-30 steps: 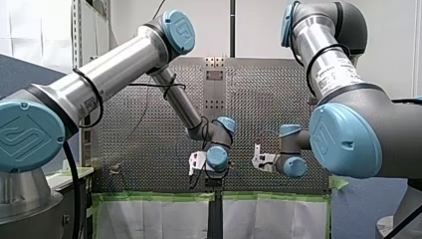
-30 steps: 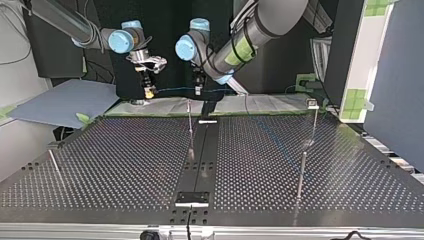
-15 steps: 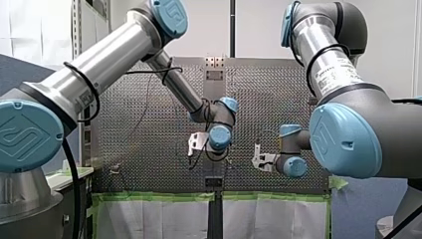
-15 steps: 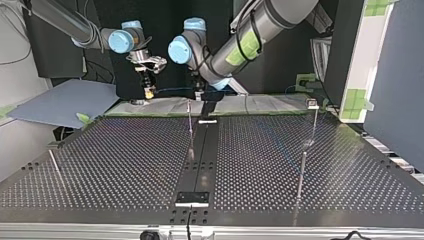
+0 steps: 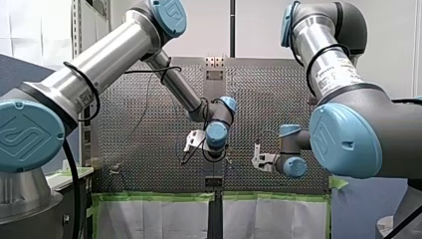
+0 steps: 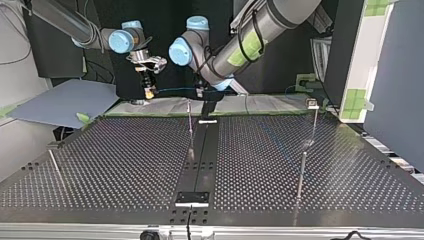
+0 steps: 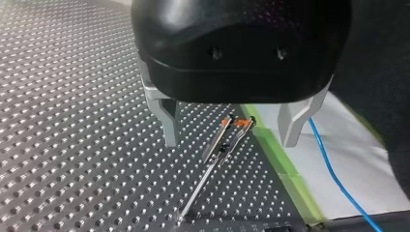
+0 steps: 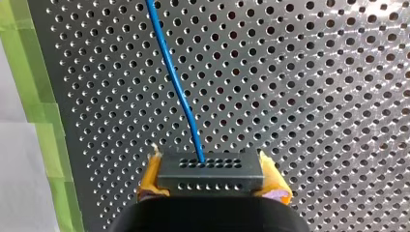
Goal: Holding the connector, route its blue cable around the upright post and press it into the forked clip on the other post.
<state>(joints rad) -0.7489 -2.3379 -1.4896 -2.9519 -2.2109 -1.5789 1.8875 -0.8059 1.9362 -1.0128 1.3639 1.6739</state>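
- At the lower middle of the top view, a black plate sits on the perforated table, at the near end of a dark strip that runs up the centre.
- A thin post stands at the lower right, and a leaning rod at the lower left.
- Further back at the right stands a taller post with a small head.
- The centre post rises in the middle of the frame, its top just under my left end effector.
- In the left wrist view that end effector's metal fingers are spread wide and hold nothing.
- The forked clip, tipped with orange, lies between the fingers and touches neither.
- Green tape edges the table beyond the clip, with a white sheet past it.
- The blue cable crosses that sheet outside the fingers, clear of the clip.
- In the upper middle of the top view the cable runs nearly level from my left end effector to my right one.
- My right end effector is clamped on the connector, a dark block with rows of small holes.
- Its yellow pads press on the connector's two ends.
- The cable leaves the connector's face and runs straight ahead over the table.
- My right arm enters at the upper left of the top view and my left arm at the upper right.
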